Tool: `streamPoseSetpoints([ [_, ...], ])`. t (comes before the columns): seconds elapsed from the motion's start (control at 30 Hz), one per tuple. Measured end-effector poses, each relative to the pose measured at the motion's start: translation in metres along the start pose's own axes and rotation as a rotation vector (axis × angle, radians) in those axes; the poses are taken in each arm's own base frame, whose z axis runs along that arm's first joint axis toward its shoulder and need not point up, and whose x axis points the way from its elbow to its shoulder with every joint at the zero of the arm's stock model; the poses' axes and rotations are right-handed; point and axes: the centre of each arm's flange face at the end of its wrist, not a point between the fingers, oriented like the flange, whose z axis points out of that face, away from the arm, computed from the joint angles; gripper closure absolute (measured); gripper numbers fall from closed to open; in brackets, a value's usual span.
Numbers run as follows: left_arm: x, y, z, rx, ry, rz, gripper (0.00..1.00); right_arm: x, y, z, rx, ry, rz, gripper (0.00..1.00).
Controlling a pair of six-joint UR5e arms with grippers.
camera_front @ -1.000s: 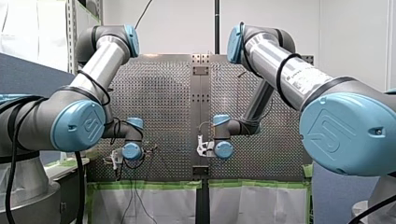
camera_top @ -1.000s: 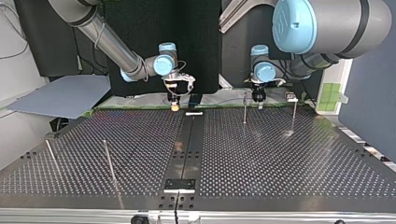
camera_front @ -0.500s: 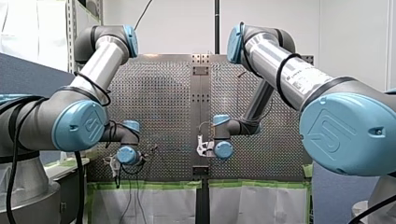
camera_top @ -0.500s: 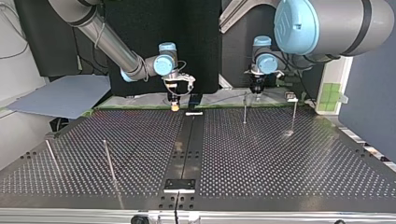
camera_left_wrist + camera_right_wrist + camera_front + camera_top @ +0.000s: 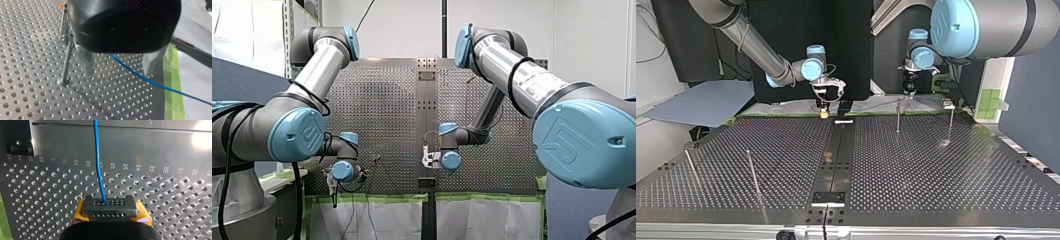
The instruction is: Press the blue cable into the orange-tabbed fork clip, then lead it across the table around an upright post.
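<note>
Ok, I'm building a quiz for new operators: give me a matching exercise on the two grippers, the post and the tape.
1 left gripper
2 right gripper
3 upright post
4 green tape

A yellow pads, apart, the blue cable between them
B strip the cable crosses
C metal fingers apart
D stands beside the left gripper

Pairs: 1-C, 2-A, 3-D, 4-B

Silver-grey arms (image 5: pixel 319 60), light-blue joint caps (image 5: pixel 296 135), black looped cables (image 5: pixel 510 75); right end effector (image 5: pixel 110 210): yellow pads (image 5: pixel 79 211).
</note>
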Motion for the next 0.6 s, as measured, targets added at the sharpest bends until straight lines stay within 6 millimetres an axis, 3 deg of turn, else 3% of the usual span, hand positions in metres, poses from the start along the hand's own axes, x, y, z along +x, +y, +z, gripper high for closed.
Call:
streamPoseSetpoints([
  [0.27, -0.005, -0.004, -0.01, 0.013, -0.01, 0.004, 0.04, 0.0, 0.001, 0.0, -0.001, -0.001, 0.0, 1.0],
  [0.6, -0.016, -0.013, -0.053, 0.032, 0.023, 0.011, 0.04, 0.0, 0.002, 0.001, -0.003, 0.001, 0.001, 1.0],
])
